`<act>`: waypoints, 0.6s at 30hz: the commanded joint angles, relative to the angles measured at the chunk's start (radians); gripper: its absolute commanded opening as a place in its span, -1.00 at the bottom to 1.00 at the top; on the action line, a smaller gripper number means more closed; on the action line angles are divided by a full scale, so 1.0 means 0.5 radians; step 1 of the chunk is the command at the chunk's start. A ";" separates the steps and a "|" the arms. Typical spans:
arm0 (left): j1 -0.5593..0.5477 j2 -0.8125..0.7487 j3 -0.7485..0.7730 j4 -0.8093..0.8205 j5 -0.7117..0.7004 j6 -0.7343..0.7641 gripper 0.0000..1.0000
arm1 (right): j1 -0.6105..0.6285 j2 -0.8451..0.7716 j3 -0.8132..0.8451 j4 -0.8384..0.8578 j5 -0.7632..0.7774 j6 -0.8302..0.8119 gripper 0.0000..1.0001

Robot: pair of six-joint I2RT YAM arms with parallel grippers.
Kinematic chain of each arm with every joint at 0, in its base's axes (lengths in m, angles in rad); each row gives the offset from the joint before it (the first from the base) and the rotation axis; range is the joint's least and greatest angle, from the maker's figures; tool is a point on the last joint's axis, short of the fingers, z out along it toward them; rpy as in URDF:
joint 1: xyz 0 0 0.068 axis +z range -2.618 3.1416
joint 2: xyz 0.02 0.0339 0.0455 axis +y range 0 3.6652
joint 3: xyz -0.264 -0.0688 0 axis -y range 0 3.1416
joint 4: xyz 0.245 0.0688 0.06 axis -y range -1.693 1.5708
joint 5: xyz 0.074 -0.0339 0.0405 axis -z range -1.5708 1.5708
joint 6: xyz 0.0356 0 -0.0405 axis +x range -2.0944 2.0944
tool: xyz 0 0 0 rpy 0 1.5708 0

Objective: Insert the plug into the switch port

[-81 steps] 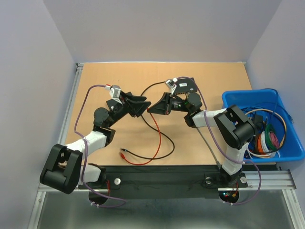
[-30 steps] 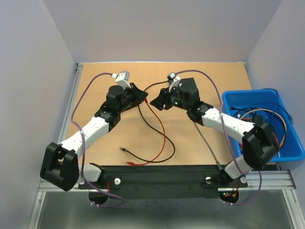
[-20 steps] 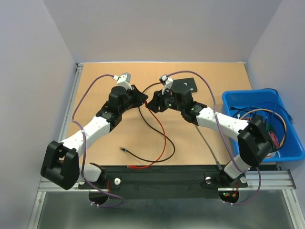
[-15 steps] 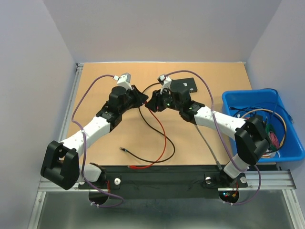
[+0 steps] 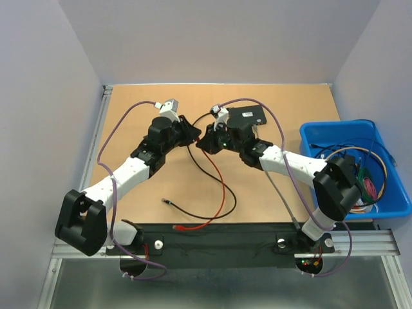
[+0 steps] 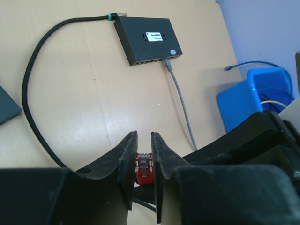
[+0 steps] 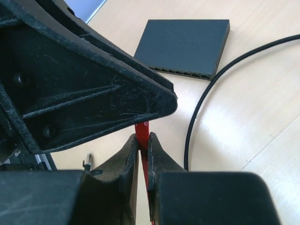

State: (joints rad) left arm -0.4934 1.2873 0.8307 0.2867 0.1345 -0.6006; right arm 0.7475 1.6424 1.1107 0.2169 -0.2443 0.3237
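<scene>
The left gripper (image 6: 143, 140) is clamping the red plug (image 6: 144, 166) between its two fingers over the middle of the table (image 5: 148, 187). The right gripper (image 7: 142, 138) is pinching shut on the red cable (image 7: 141, 127) just beside it, so the two tool heads are almost meeting nose to nose. The switch (image 6: 147, 40) is lying flat farther back, well apart from the plug, with a grey cable (image 6: 180, 101) sitting in one of its ports and a black cable (image 6: 28, 103) looping away from its back corner, while a blue bin (image 5: 380, 209) of coiled wires is sitting at the right edge.
</scene>
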 commanded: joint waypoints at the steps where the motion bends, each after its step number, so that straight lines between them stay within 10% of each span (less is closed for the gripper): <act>1: -0.013 -0.083 0.041 0.129 0.062 0.069 -0.01 | 0.011 -0.097 -0.080 0.235 -0.054 0.076 -0.99; 5: 0.005 -0.138 -0.001 0.227 0.188 0.143 0.41 | 0.008 -0.110 -0.181 0.330 -0.213 0.162 -0.99; 18: 0.284 -0.559 -0.557 1.215 0.891 -0.069 0.30 | -0.081 -0.208 -0.279 0.909 -1.038 0.579 -0.99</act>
State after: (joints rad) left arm -0.3519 1.0634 0.5728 0.7010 0.4763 -0.6098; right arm 0.7265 1.5890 0.9710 0.4587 -0.5804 0.5018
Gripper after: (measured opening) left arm 0.687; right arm 0.115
